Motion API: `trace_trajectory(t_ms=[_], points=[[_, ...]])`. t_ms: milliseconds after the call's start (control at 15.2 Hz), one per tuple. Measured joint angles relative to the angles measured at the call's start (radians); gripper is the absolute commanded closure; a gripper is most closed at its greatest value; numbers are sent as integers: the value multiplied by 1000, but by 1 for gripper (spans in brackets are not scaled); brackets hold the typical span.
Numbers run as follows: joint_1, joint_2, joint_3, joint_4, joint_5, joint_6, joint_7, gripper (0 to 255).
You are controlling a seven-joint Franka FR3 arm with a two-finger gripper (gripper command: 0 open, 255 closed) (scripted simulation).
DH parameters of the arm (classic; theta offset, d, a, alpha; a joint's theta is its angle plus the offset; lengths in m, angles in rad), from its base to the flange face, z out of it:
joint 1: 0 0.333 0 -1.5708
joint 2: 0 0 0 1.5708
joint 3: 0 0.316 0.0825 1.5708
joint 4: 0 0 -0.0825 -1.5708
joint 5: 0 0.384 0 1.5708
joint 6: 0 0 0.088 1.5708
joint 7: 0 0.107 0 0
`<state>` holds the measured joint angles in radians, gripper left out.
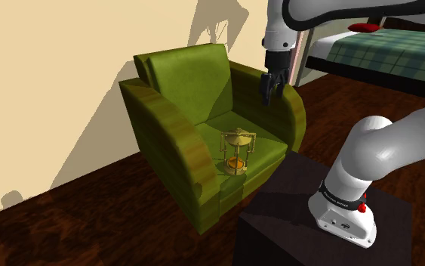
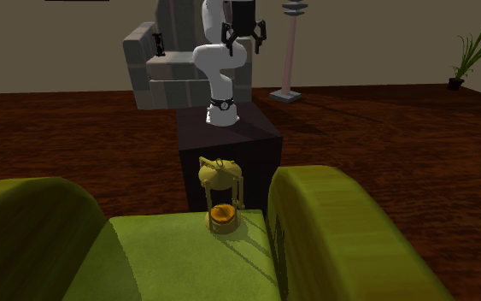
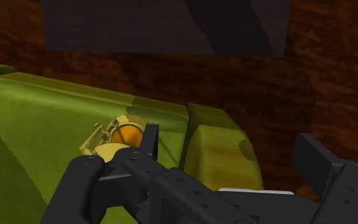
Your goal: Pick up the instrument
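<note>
Clearly our gripper (image 1: 271,97) hangs spread above the armchair (image 1: 180,83), where the golden instrument (image 1: 238,151) stands upright on the seat; we judge it light, stiff, slippery, best pinched across its top.

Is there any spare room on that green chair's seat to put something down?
Yes: the seat is bare between the brass instrument and the backrest, and toward the armrest by the gripper. It's tight between the instrument and the other armrest.

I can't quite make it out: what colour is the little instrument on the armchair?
The instrument is gold with an orange centre, clearest in the second exterior view.
</note>
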<state>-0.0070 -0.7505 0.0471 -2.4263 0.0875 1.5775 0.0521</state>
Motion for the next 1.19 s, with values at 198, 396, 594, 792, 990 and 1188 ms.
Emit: trace_trajectory(t_ms=[198, 396, 594, 792, 990, 1188], points=[[0, 25, -15, -18, -14, 43, -37, 0], [1, 80, -45, -49, -39, 137, -114, 0], [4, 156, -75, -68, -63, 239, -196, 0], [7, 254, -105, -76, -81, 353, -278, 0], [15, 349, -128, -72, -88, 454, -352, 0], [20, 449, -151, -53, -91, 545, -432, 0]])
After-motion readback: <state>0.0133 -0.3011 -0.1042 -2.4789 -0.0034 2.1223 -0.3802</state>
